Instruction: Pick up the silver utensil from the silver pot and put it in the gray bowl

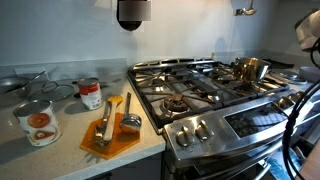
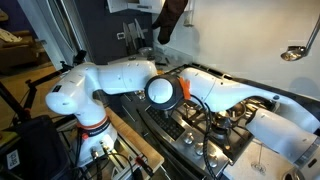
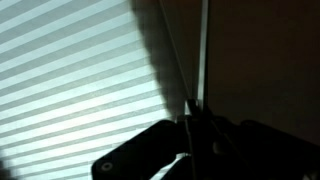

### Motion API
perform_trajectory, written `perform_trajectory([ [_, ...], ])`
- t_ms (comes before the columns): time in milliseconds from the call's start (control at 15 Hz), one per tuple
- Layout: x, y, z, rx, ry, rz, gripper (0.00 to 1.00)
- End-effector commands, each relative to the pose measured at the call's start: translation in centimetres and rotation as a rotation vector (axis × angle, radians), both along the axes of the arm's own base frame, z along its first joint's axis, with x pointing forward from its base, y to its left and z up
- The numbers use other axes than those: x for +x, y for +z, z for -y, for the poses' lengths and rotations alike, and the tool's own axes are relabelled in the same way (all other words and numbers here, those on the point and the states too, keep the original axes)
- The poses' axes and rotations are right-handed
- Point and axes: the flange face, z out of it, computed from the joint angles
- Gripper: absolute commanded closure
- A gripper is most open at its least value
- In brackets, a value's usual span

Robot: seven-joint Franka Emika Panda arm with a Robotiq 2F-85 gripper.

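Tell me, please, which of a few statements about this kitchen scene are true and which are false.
1. A silver pot stands on the stove. True.
2. The orange cutting board lies on the stove's grates. False: it lies on the counter, beside the stove.
3. Two cans stand on the counter. True: the front can is nearer the edge and the back can is closer to the wall.
4. The robot arm has black shells. False: in an exterior view its shells are white.
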Motion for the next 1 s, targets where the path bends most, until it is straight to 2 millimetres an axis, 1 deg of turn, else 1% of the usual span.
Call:
perform_trajectory([
  [0,0.4,-0.1,0.0,0.007,0.020,-0.002,0.96],
  [267,0.3,-0.3,0.2,0.019,0.023,-0.005,0.96],
  [333,0.3,-0.3,0.2,0.020,0.024,-0.005,0.99],
  [467,0.4,-0.9,-0.1,-0.021,0.017,0.002,0.99],
  [600,0.1,-2.0,-0.4,-0.044,-0.011,0.032,0.99],
  [933,-1.1,-3.3,-0.8,-0.064,-0.066,0.073,0.99],
])
